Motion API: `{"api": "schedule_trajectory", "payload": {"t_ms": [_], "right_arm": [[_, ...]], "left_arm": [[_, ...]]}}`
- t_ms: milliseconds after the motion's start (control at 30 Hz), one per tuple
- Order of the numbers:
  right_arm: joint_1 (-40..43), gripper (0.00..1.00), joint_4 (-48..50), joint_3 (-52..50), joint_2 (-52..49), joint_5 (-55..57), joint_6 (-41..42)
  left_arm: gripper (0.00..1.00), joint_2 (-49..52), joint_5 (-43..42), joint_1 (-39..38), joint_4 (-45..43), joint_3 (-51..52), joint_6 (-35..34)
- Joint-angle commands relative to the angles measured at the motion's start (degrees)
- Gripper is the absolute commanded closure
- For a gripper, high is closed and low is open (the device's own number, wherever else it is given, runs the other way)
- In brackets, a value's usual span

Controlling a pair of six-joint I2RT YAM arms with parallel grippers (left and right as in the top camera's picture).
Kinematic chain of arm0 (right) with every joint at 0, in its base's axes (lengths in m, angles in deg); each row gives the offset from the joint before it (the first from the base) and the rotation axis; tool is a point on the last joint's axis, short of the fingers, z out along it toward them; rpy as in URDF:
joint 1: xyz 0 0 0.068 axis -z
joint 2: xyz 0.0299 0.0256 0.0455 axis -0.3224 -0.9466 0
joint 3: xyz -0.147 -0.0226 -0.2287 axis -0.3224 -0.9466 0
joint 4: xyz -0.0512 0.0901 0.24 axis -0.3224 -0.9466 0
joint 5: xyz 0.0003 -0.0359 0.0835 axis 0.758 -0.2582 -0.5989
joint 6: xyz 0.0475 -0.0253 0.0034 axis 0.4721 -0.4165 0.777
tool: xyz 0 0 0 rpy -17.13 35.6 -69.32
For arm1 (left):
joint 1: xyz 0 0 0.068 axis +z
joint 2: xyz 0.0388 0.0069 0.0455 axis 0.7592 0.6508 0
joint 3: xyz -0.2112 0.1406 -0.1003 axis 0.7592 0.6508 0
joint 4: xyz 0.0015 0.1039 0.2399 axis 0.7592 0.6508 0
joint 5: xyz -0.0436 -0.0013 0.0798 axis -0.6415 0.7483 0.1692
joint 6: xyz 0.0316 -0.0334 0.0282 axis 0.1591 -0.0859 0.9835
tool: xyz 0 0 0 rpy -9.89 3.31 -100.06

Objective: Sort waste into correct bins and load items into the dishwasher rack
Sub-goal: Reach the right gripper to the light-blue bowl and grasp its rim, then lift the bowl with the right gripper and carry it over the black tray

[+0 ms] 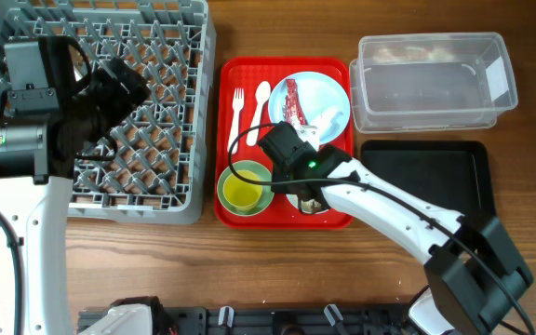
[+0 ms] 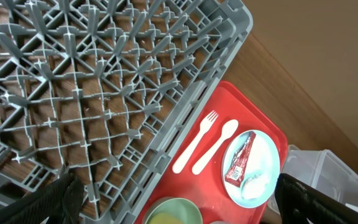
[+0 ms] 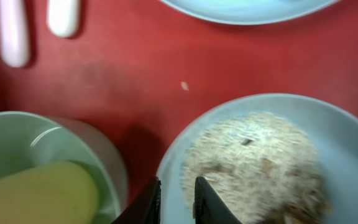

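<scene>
The right pincer (image 3: 177, 186) is straddling the left rim of the light-blue bowl (image 3: 347, 155), one finger inside and one outside, the jaws nearly together. That bowl is sitting at the near right corner of the red serving tray (image 3: 135, 68) and is holding white rice-like grains (image 3: 253, 155) with brown bits. Just left of it on the tray, the pale-green bowl (image 3: 17, 134) is holding the yellow cup (image 3: 36, 193). At the tray's far end, the light-blue plate (image 2: 263, 146) is carrying the red sachet wrapper (image 2: 240, 158) and the white tissue (image 2: 257, 183), with the cream spoon (image 2: 216, 146) and fork (image 2: 194, 143) lying to its left. The grey dishwasher rack (image 2: 185, 106) is standing on the surface (image 1: 249, 270) left of the tray; the clear tub (image 1: 435, 79) and black tray (image 1: 426, 177) are sitting to its right. The left pincer (image 2: 179, 186) is hovering released, its jaws wide, above the rack.
</scene>
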Motion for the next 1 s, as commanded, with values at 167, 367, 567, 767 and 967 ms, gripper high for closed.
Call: {"api": "schedule_trajectory", "payload": {"t_ms": [167,367,567,767,967], "right_arm": [[0.02,0.79,-0.04,-0.24,-1.05,-3.72,-0.28],[0.02,0.80,1.66,-1.88,-3.19,-3.80,-0.15],[0.02,0.82,1.64,-1.92,-3.39,-3.96,-0.15],[0.02,0.91,1.40,-2.03,-3.39,-4.00,-0.13],[0.02,0.96,1.46,-2.01,-3.37,-4.00,-0.17]], "left_arm": [[0.00,0.22,-0.46,0.31,0.02,-0.55,-0.13],[0.00,0.22,-0.46,0.31,0.00,-0.55,-0.13],[0.00,0.22,-0.46,0.31,0.00,-0.55,-0.13],[0.00,0.22,-0.46,0.31,0.00,-0.55,-0.13],[0.00,0.22,-0.46,0.31,0.00,-0.55,-0.13]]}}
